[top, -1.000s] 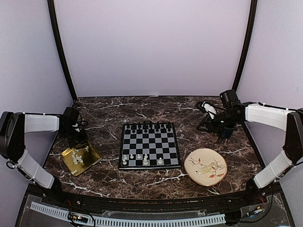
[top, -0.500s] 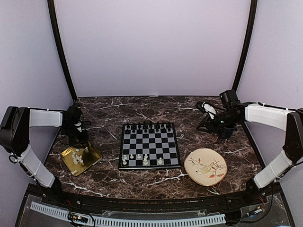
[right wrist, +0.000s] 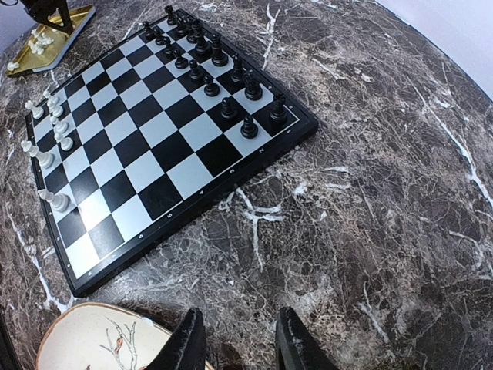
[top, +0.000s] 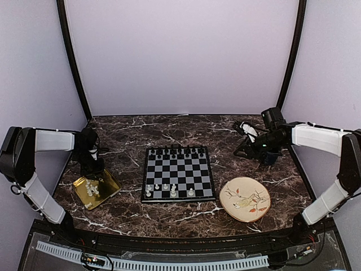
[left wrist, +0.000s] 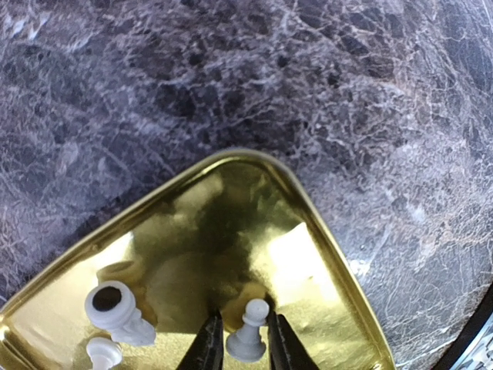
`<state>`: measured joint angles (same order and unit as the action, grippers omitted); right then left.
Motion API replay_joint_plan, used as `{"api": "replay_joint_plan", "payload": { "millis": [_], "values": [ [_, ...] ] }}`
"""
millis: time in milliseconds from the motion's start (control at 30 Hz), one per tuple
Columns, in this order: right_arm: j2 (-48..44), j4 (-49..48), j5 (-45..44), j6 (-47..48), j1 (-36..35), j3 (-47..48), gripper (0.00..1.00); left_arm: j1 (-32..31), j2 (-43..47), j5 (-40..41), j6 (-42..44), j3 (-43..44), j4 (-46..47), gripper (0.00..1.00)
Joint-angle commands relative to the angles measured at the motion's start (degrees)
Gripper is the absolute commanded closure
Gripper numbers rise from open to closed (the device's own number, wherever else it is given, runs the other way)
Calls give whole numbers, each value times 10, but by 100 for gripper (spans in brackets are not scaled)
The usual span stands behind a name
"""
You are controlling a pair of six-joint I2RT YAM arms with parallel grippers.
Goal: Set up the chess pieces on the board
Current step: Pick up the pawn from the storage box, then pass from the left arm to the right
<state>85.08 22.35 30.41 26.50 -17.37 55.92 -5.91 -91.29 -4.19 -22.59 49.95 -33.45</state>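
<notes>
Where the pawn lies: a small white plastic pawn [left wrist: 248, 339] lies on its side between the fingers of the left gripper [left wrist: 245, 356], at one corner of the square gold metal tray [left wrist: 323, 254], which lies near the table's left edge.
Left gripper: nearly closed, its jaws stand around the pawn, not yet closed on it; whether the pawn is off the tray floor I cannot tell.
Right gripper [right wrist: 239, 343]: jaws apart and empty, hanging above the dark marbled table [right wrist: 385, 193] near its right edge, between the board's right edge and the round cream painted plate [top: 245, 199].
Board: the black-and-grey chequered chessboard [top: 178, 172] lies flat mid-table; tiny black plastic chessmen [top: 177, 151] fill its far rows, and a few white chess pieces [top: 169, 189] stand along its near edge.
Other pieces in the tray: more white pieces, one lying on its side [left wrist: 115, 310].
Handling, as I judge it: very light, stiff, smooth plastic that is likely to slip or twist out of a pinch and to topple when set down.
Where to hold: low, across the flared base or just above it, with light pressure and the piece kept vertical.
</notes>
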Motion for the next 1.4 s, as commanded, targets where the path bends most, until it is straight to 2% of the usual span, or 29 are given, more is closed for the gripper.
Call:
{"api": "replay_joint_plan", "payload": {
  "millis": [0,233,567,767,900,1100,1233,1367],
  "values": [
    [-1,-5,1,3,-5,13,68,-6,-6,17,12,13,-42,76],
    [-1,-4,0,3,-7,13,68,-15,-12,30,20,22,-51,77],
    [-2,-4,-2,2,-8,14,68,-20,-27,26,47,44,-66,91],
    [-3,5,12,-22,-8,37,68,-29,23,25,74,64,-85,95],
    [2,34,46,-41,-12,92,68,-74,79,-30,97,61,-46,96],
    [57,81,115,-86,-47,211,68,-166,140,-154,133,40,89,97],
    [137,77,185,-171,-74,278,68,-218,166,-222,152,16,200,96],
    [229,72,249,-254,-104,355,68,-260,149,-264,165,16,276,96]
  ]
}}
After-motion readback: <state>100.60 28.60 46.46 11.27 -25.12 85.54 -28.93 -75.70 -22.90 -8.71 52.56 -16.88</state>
